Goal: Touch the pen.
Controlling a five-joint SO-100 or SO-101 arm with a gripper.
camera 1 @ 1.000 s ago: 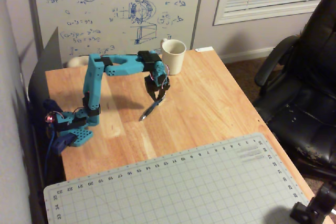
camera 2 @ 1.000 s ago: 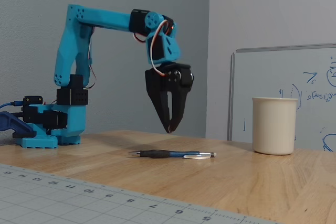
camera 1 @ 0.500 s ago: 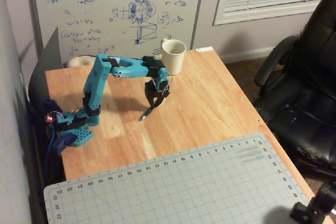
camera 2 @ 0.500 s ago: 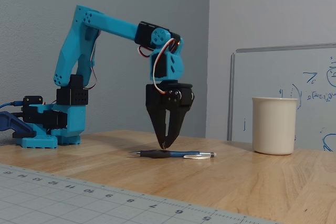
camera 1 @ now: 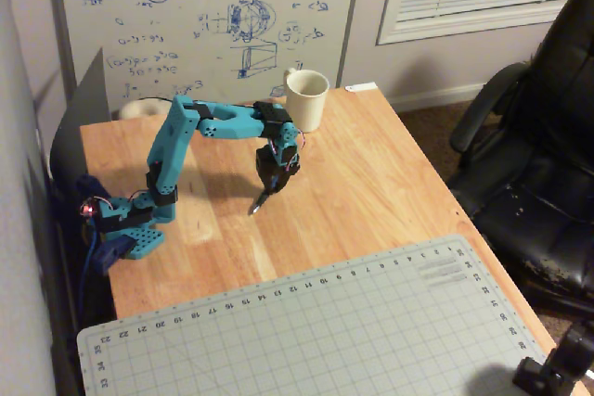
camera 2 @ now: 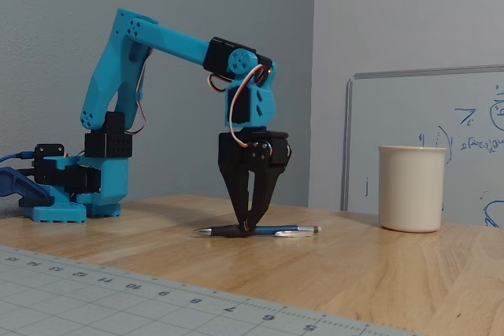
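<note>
Contact step looks done: fingers (camera 2: pixel 246 230) nearly closed, gripping nothing, tips down on the pen (camera 2: pixel 260 230) lying across beneath them on the counter (camera 2: pixel 378 269); next, prob. just hold, no extra push.

light: dim, warm indoor | focus: both views soft, grainy | shadows: faint
</note>
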